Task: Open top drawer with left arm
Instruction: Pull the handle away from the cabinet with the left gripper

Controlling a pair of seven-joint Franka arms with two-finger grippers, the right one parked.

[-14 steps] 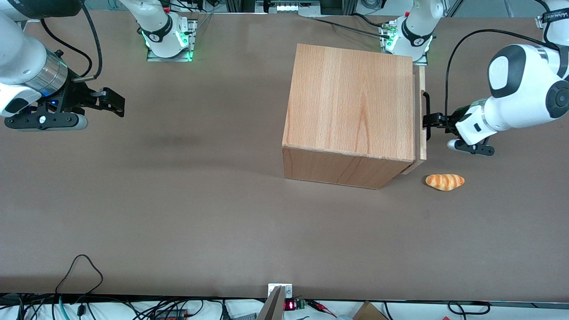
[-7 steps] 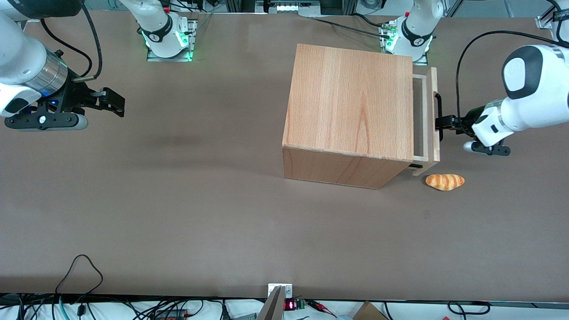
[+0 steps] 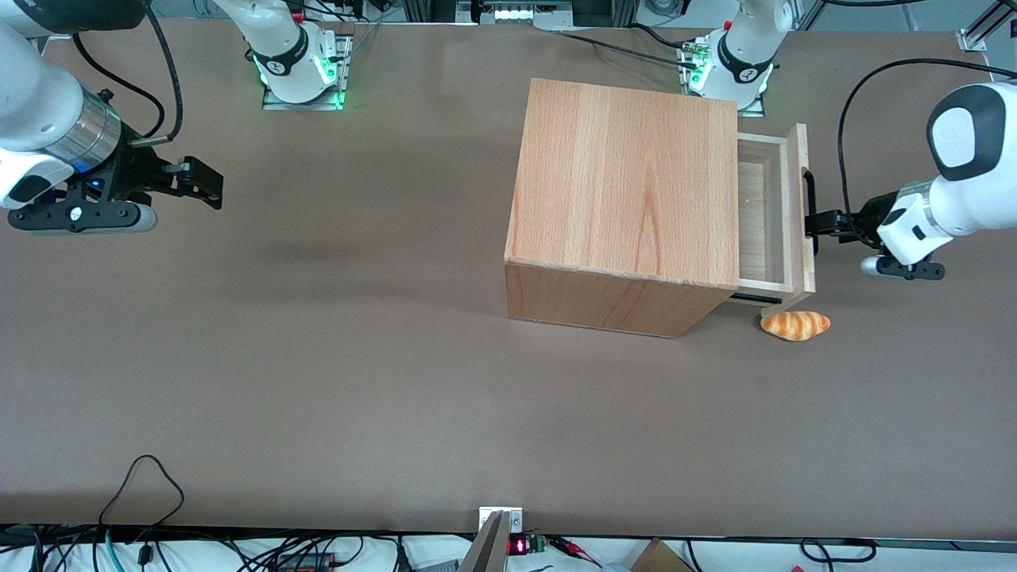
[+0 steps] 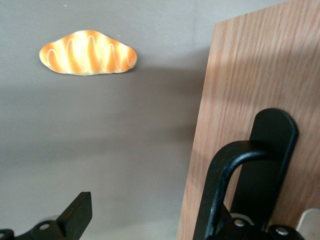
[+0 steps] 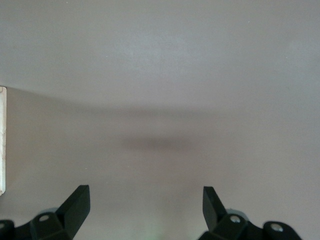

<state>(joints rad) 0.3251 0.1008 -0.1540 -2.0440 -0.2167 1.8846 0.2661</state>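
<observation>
Hooking the handle point(image 3: 809, 202), the pincer point(image 3: 817, 223) holds the top drawer point(image 3: 775, 216) part-open — bread roll point(image 3: 795, 325) just beside its corner.

left arm point(image 3: 953, 191) outstretched and level, its gripper point(image 3: 818, 223) apparently with fingers spread open, one hooked on the handle

The left arm point(image 3: 965, 187) is built of glossy white rounded segments, capped by a black round joint cover. A black cable is looped above its wrist. A small black gripper point(image 3: 818, 223) is fitted at nine o'clock.
</observation>
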